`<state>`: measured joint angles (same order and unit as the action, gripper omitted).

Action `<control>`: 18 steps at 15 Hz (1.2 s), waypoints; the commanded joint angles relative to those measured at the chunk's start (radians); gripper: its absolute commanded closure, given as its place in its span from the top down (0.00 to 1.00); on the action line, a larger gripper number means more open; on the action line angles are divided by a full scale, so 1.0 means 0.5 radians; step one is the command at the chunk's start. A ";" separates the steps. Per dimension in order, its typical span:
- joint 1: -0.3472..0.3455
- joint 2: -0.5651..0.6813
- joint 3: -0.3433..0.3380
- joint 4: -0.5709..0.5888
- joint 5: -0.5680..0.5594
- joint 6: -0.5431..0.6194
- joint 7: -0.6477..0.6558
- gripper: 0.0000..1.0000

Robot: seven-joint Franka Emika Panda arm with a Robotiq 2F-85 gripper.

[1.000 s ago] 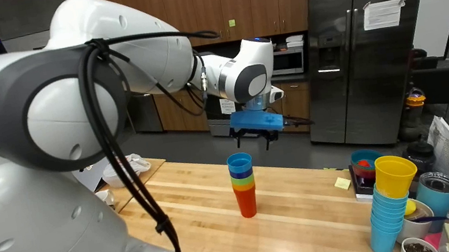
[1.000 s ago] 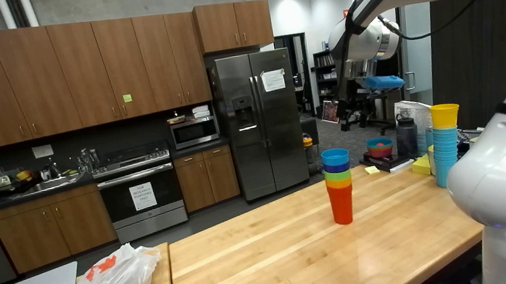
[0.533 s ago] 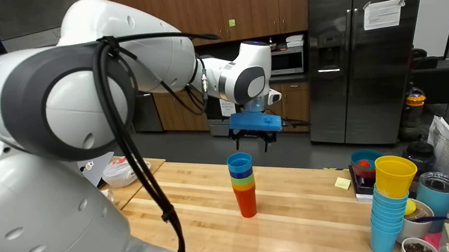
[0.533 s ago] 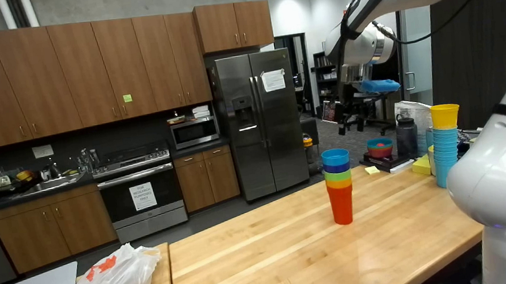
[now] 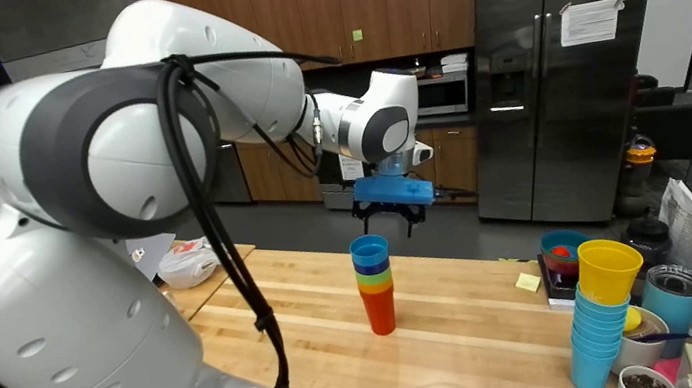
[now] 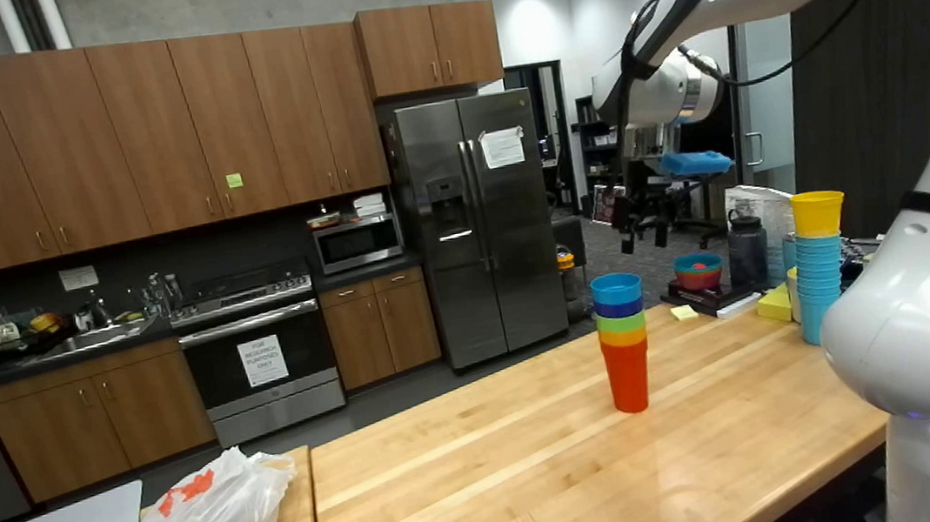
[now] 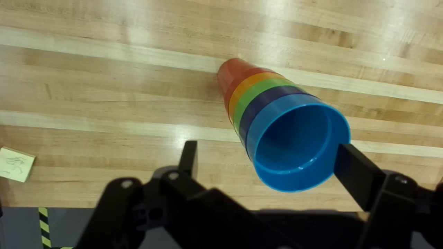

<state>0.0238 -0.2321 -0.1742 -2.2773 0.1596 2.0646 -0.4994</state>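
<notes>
Five round plastic cups (image 5: 375,283), red to blue, stand nested near my empty, wide-spread black pincer (image 5: 387,230); likely lining up, I should scoot across.

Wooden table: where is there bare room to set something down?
The table shows bare wood between the rainbow cup stack and the sticky note, and from the stack toward the plastic bag. Crowded: around the light-blue cups and bowls.

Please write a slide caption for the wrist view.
Looking past the open end effector at stacked colored cups on a wooden table.
</notes>
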 commanded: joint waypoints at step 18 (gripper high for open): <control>-0.053 0.152 0.047 0.075 0.018 -0.056 -0.006 1.00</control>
<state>0.0162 -0.1731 -0.1636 -2.2662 0.1601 2.0606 -0.4994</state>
